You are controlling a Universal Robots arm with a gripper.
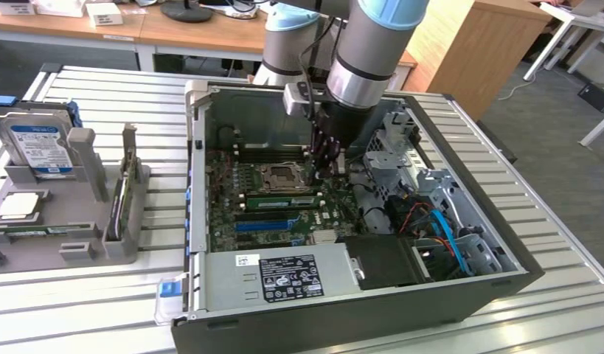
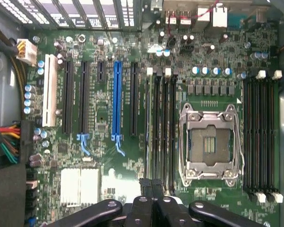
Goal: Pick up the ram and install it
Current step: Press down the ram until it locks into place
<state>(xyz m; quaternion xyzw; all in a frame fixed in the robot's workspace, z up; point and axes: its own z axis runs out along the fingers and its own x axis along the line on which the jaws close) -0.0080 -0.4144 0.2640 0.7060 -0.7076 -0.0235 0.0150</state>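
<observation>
The ram [image 1: 279, 200] is a thin green stick with a pale label. It lies along a memory slot beside the CPU socket [image 1: 282, 179] on the motherboard inside the open PC case. From the wrist it appears edge-on as a dark line [image 2: 148, 127] among the black slots. My gripper [image 1: 328, 169] hangs inside the case, above the end of those slots nearest the exterior view's right. Its black fingers [image 2: 146, 191] are pressed together, and I see nothing between them.
The case walls [image 1: 198, 169] and a drive cage with cables [image 1: 419, 199] hem in the gripper. The power supply [image 1: 282, 274] fills the front of the case. On the exterior view's left, a grey fixture [image 1: 85, 221] holds a hard drive [image 1: 41, 147] and other parts.
</observation>
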